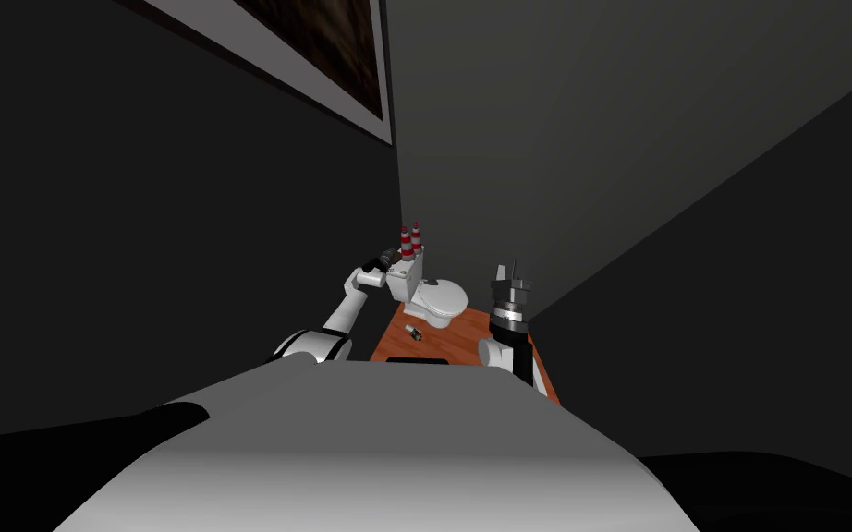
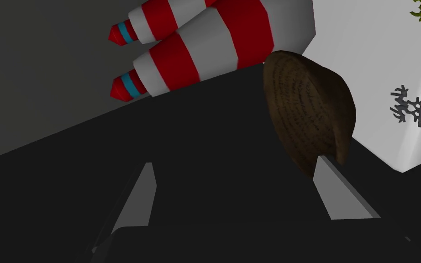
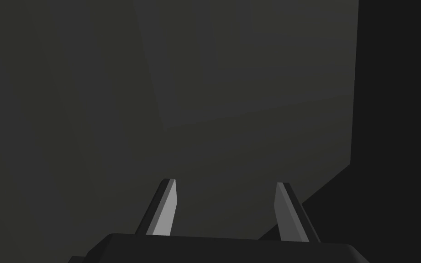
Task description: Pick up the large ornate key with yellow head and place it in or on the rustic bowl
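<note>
Bowl (image 2: 310, 109) at tank (image 2: 365, 55) edge — left jaws wide

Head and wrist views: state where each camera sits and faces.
Head view: head-mounted, steeply down at the toilet; both forearms show.
Left wrist view: left hand, facing bowl and striped cones; open left gripper.
Right wrist view: raised right hand, facing a wall; open right gripper.
Shared: head and left wrist show the striped cones.

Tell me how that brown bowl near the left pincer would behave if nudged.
The brown bowl has a rounded, dome-like body, so it would likely rock or slide rather than tip over. Its rough, ridged surface looks grippy, probably not slippery. The tall red-and-white pins stand close by, so a hard shove might topple them.
</note>
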